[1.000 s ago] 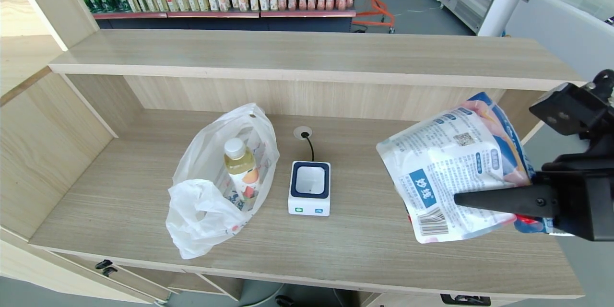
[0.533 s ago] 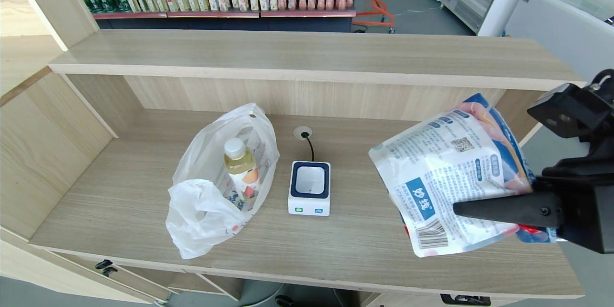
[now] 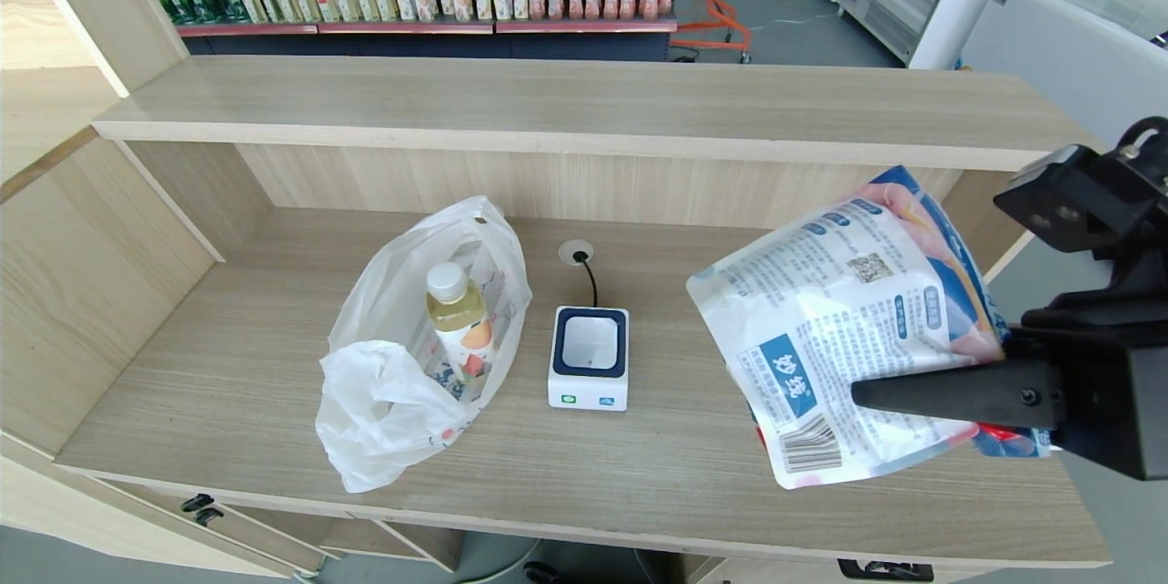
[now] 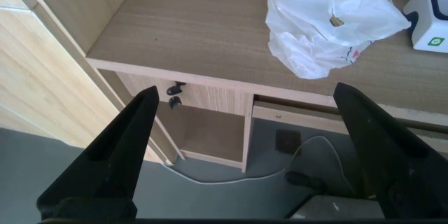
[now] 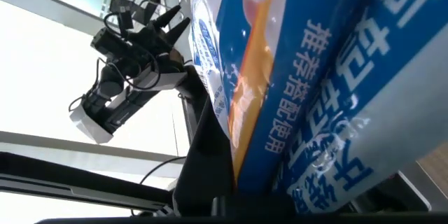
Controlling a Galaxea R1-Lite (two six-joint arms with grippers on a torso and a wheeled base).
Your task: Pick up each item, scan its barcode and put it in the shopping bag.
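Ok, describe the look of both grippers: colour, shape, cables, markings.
The left gripper has two matte black fingers, broad at the base and tapering to blunt tips, unmarked. The right gripper is black too: a long, flat, tapered finger with a small round screw, on a blocky housing. Above it sits a boxy black mount with two round holes and a looped cable.

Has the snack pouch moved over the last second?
Yes. The snack pouch, held in the right gripper, has shifted left toward the barcode scanner.
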